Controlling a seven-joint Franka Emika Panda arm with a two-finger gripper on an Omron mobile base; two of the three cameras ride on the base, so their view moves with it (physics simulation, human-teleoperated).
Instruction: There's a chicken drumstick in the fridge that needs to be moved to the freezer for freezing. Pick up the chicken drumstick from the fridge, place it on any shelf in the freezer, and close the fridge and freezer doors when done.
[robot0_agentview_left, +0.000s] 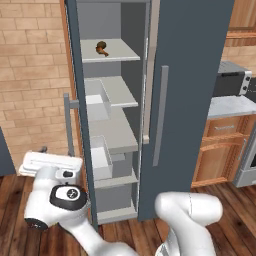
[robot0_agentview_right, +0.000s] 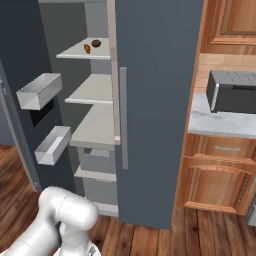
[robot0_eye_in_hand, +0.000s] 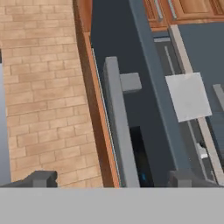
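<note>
With the chicken drumstick (robot0_agentview_left: 102, 48) shelved in the freezer (robot0_agentview_left: 112, 130), the pincer (robot0_eye_in_hand: 111, 178), fingers apart, straddles the door handle (robot0_eye_in_hand: 118, 131), apparently to close it.

The freezer (robot0_agentview_left: 107, 125) stands open, its shelves mostly bare. The fridge door (robot0_agentview_left: 187, 100) is shut (the handle (robot0_eye_in_hand: 118, 131) close ahead is the freezer's).

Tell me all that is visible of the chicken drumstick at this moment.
The chicken drumstick is a tiny orange-brown piece lying on the top light grey shelf of the open freezer, toward the shelf's left side. In the right base view a dark brown round lump sits just beside it. Nothing grips it. Finer detail is too small to tell.
</note>
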